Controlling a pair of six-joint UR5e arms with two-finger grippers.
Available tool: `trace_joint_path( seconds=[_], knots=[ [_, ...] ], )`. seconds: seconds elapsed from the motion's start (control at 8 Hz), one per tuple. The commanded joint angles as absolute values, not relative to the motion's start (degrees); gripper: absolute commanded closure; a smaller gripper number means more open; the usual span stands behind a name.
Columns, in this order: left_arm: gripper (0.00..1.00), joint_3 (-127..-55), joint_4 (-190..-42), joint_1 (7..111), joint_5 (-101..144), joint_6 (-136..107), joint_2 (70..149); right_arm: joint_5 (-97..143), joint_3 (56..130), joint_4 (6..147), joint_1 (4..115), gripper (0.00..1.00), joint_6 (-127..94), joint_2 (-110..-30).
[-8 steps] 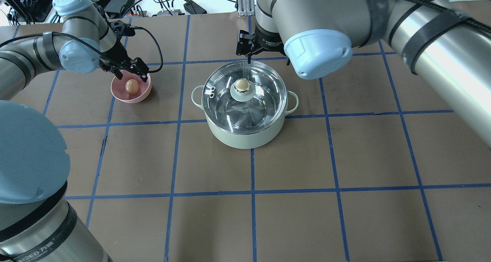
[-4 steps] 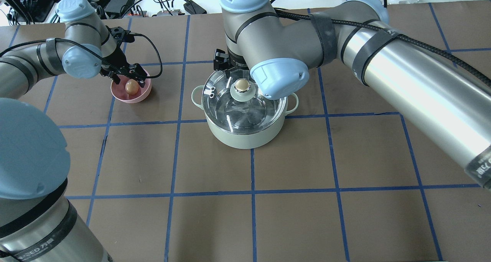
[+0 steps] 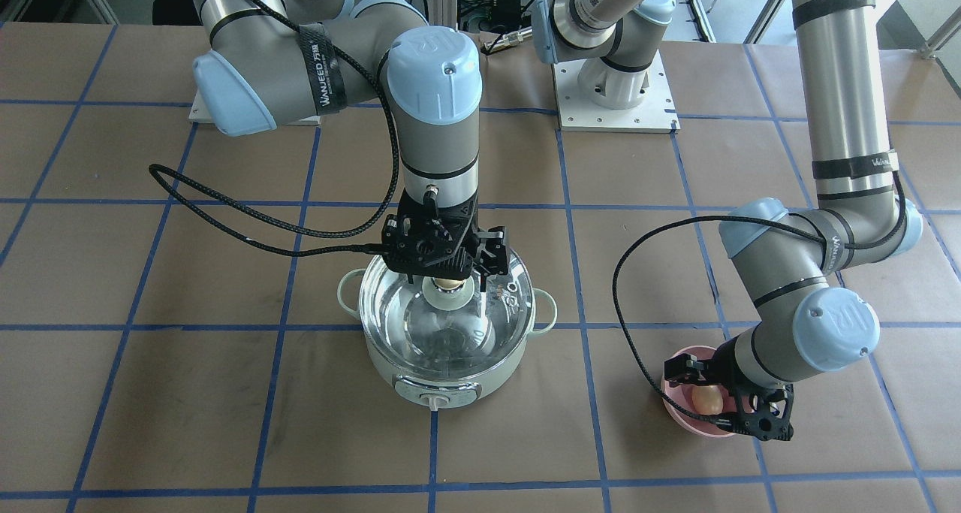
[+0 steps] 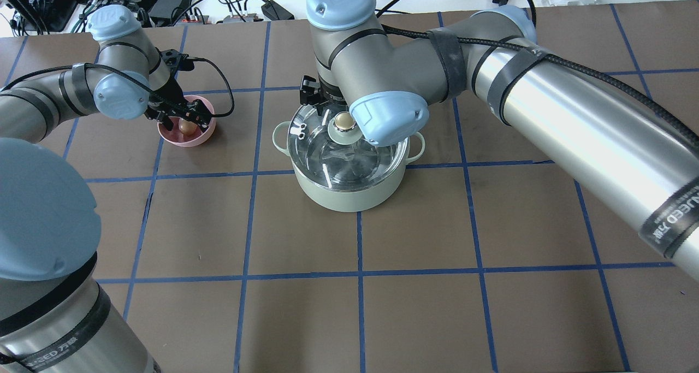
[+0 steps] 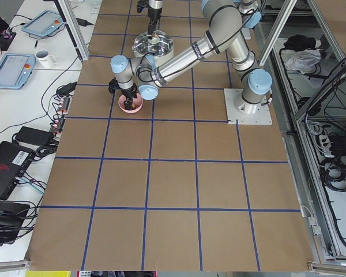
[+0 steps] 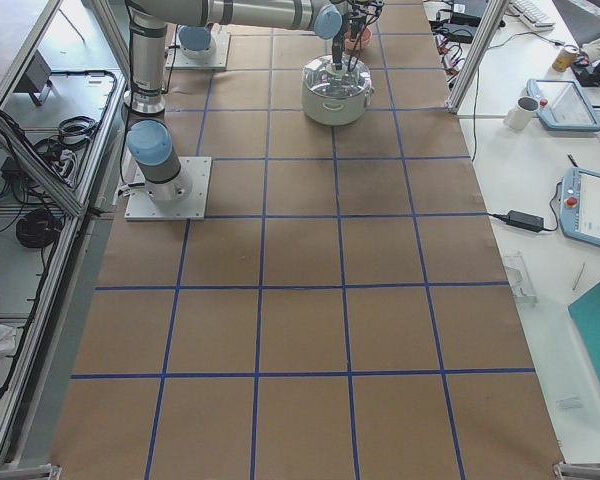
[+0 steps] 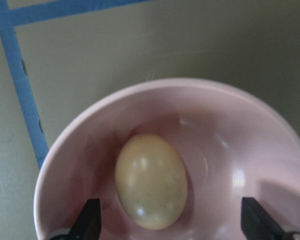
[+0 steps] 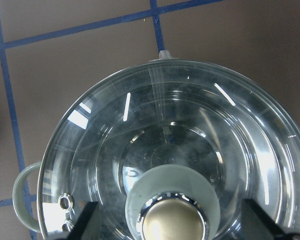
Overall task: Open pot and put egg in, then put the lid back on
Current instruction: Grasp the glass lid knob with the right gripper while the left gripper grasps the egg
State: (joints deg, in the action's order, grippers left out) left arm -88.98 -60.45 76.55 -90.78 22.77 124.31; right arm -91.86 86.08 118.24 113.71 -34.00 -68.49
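Right claw (image 8: 172, 224) is now centred over the lid (image 8: 155, 115), with both fingers spread wide and the beige knob (image 4: 344, 121) between them; a second ago it hung beyond the pot's far rim, so the arm has swung in over the pot (image 4: 349, 195) in that interval. We see no contact with the knob yet in the wrist view, where the fingertips flank it with clear gaps. The lid sits square on the pot, which stands near the middle of the table (image 4: 437, 225). Left claw (image 7: 172, 220) has dropped lower over the pink bowl (image 7: 230, 115), also spread, its tips inside the rim and astride the egg (image 7: 151, 180), which lies on the bowl floor, well apart from the pot. The egg sits off-centre between the tips, nearer one finger. We judge both arms staged for their grasps, with neither grasp made: no part of the task is complete. The knob grasp should come first, since the egg has nowhere to go until the lid lifts. Risk noted: the round knob may slip if the fingers close too high on it.
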Motion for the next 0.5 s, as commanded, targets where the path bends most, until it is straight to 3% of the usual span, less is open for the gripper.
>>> trace_joint_path(
  seconds=[0.0,0.12,0.25,0.38],
  knots=[
    [0.13,-89.30,-60.38,76.55,-90.79,21.97,125.06,-91.85,86.48,118.30,113.73,0.15,-33.57,-68.20],
    [0.18,-89.30,-60.29,76.55,-90.70,22.06,125.07,-91.85,86.92,118.13,113.73,0.26,-33.57,-68.03],
    [0.25,-89.30,-60.21,76.55,-90.70,22.23,125.16,-91.85,87.18,118.47,113.82,0.26,-33.75,-67.94],
    [0.46,-89.30,-59.86,76.55,-90.70,22.24,125.16,-91.85,87.19,118.39,113.73,0.26,-33.40,-67.94]
  ],
)
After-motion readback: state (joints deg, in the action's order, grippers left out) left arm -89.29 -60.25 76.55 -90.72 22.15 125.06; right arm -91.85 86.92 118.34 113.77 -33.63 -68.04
